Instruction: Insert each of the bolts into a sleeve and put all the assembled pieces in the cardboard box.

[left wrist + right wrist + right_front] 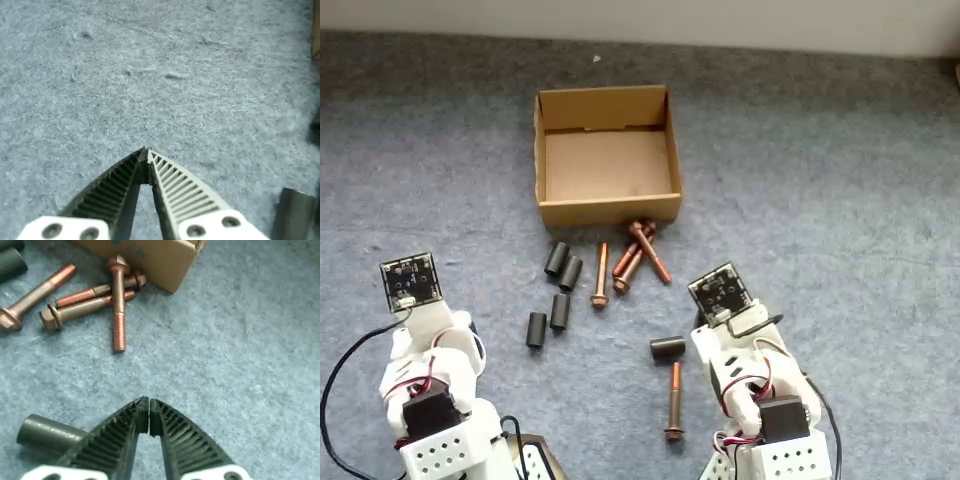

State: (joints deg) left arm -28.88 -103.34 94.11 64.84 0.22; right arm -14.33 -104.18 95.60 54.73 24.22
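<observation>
A lone bolt (674, 400) and a lone sleeve (667, 349) lay on the grey carpet (840, 200), close against the right arm's inner side. The bolt's long axis ran toward the cardboard box (610, 210), with its head at the far end from the box and its threaded tip pointing at the sleeve. The sleeve lay crosswise just beyond that tip, so the 2 were not in line. I judged the sleeve would need turning before the bolt could enter. In the right wrist view it sat just beside the right gripper (149, 402), whose jaws were pressed together on nothing. The right arm was plainly the nearer.

The bolts were copper-coloured, with flanged hex heads and part-threaded shanks. The sleeves were plain dark tubes. 3 more bolts (650, 255) lay crossed against the box's front wall, with 1 bolt (601, 275) beside them. 4 sleeves (560, 311) lay in loose pairs between the arms. No assembled piece lay in the box. The left gripper (146, 151) was likewise closed and empty, over carpet.
</observation>
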